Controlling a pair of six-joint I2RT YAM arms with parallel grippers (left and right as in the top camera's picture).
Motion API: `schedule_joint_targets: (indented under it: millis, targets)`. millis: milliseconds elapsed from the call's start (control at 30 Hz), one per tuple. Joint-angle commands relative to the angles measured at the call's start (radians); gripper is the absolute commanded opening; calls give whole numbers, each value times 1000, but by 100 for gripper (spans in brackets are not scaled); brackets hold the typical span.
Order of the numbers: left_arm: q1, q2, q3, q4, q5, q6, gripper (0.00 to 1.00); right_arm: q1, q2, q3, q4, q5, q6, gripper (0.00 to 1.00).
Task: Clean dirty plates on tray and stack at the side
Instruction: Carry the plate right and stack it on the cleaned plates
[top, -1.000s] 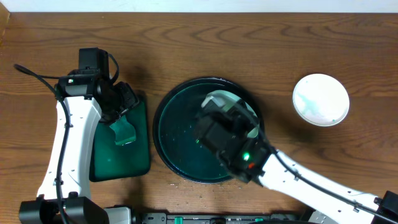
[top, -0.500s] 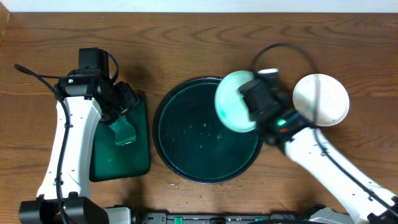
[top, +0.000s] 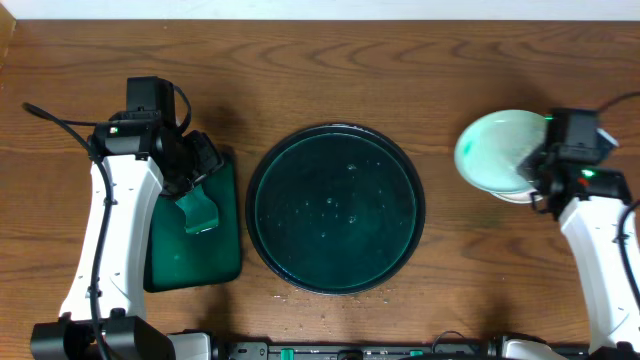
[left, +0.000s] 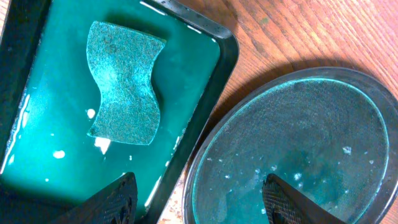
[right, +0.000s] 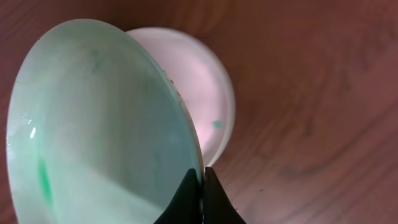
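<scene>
Mint green fills much of the left half of my right wrist view: the mint plate (right: 93, 124) is tilted steeply on edge, and the right tool (right: 201, 182) has its two dark tips pressed together on the plate's rim, pinching it. A green smear (right: 43, 180) shows low on the plate's face. Just behind it the white plate (right: 208, 93) lies flat on the wooden bench (right: 311, 93), with a small green fleck on it. From overhead, both plates sit at the right side of the bench, well apart from the round tray (top: 335, 135), the mint one overlapping the white one from above and to the left.

I see only scattered water drops on the round tray's dark green floor.

On the left, the left tool (left: 199, 183) hangs with its fingers (left: 112, 199) spread wide and nothing between them. One finger is over the rectangular tray (left: 227, 50) and the other over the round tray's near edge. A blue-green waisted sponge (left: 121, 84) lies flat in the green water of the rectangular tray, apart from both fingers. The two trays sit just beside each other.
</scene>
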Motion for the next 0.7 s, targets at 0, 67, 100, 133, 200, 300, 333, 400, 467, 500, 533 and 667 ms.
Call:
schedule_joint_targets:
  millis: [0, 67, 100, 133, 200, 300, 333, 400, 467, 500, 533, 667]
  targets:
    - [-2, 13, -12, 0, -6, 9, 65, -89, 1, 3, -2, -26, 58, 1]
    - [-2, 13, -12, 0, -6, 9, 65, -131, 19, 0, -2, -26, 58, 1]
    - [-2, 13, -12, 0, -6, 9, 65, -145, 29, -1, -2, -26, 58, 1]
    - [-2, 13, -12, 0, -6, 9, 65, -160, 43, -3, -3, -26, 58, 1]
    - [-2, 13, -12, 0, -6, 9, 65, -186, 91, -3, -5, -26, 58, 1]
    - [-2, 13, -12, 0, -6, 10, 65, -191, 149, -3, -1, -27, 66, 1]
    - [-2, 13, -12, 0, -6, 10, 65, -190, 171, -3, 3, -33, 69, 1]
    - [-2, 13, -12, 0, -6, 10, 65, -189, 228, -3, 29, -58, 74, 1]
    - [-2, 13, -12, 0, -6, 10, 65, -188, 261, -3, 51, -81, 73, 1]
    - [-2, 13, -12, -1, -6, 10, 65, -188, 273, -3, 60, -93, 73, 1]
    - [-2, 13, -12, -3, -6, 10, 65, -188, 283, -3, 69, -106, 73, 1]
    - [-2, 13, -12, -7, -6, 9, 65, -188, 308, -3, 113, -159, 72, 10]
